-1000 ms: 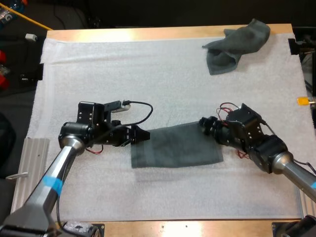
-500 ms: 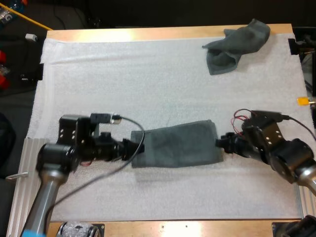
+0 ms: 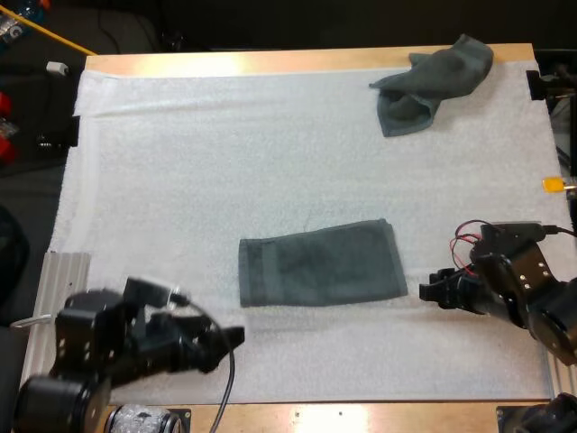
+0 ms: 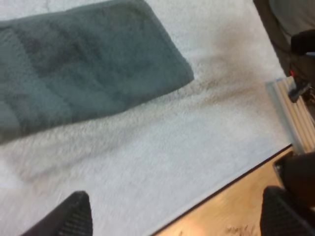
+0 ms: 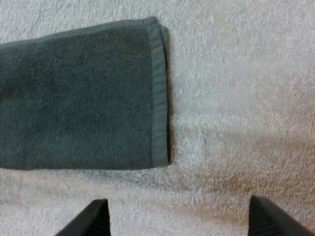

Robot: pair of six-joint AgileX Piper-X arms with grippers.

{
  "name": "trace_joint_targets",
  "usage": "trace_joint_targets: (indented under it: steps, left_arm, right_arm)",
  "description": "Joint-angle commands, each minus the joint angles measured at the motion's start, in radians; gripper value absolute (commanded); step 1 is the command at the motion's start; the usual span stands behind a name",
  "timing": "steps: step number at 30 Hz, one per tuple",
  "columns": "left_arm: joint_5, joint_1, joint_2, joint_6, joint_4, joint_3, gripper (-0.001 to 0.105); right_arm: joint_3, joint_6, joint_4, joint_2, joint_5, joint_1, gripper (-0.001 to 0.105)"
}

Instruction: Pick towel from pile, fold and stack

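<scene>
On the surface's white mat (image 3: 270, 135) a folded towel (image 3: 320, 262) lies flat at the middle, a crumpled towel (image 3: 433, 81) at the far right. The left tool (image 3: 230, 338), near left, and the right tool (image 3: 433, 290), right of the folded towel, both gape empty.

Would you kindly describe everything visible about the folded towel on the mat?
The folded towel is dark grey-green terry cloth, lying flat as a neat, slightly tilted rectangle with hemmed ends, in the middle of the white mat. Only the mat touches it: the left gripper and right gripper stand open, clear of it.
</scene>
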Motion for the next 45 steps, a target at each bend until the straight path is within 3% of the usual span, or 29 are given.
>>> trace_joint_targets:
  steps: [1,8,14,18,24,33,45]
  left_arm:
    - [-0.026,0.0,-0.023,-0.011,0.031,-0.006,0.068]
    - [-0.035,0.0,-0.086,-0.025,0.083,-0.006,0.068]
    - [-0.031,0.0,-0.086,-0.028,0.084,-0.006,0.068]
    - [-0.031,0.0,-0.086,-0.032,0.084,-0.006,0.068]
    - [-0.026,0.0,-0.086,-0.032,0.084,-0.006,0.068]
    - [-0.008,0.0,-0.086,-0.032,0.081,-0.006,0.068]
    - [0.006,0.0,-0.086,-0.04,0.083,-0.006,0.068]
  right_arm:
    - [-0.008,-0.016,0.005,-0.005,0.008,-0.005,0.057]
    - [-0.008,-0.052,-0.089,0.075,-0.003,-0.029,0.057]
    - [-0.008,-0.141,-0.149,0.185,-0.096,-0.172,0.057]
    - [-0.008,-0.226,-0.166,0.256,-0.216,-0.288,0.057]
    - [-0.002,-0.275,-0.2,0.357,-0.412,-0.439,0.057]
    - [0.027,-0.255,-0.339,0.503,-0.641,-0.481,0.057]
    - [0.091,-0.092,-0.585,0.663,-0.742,-0.463,0.057]
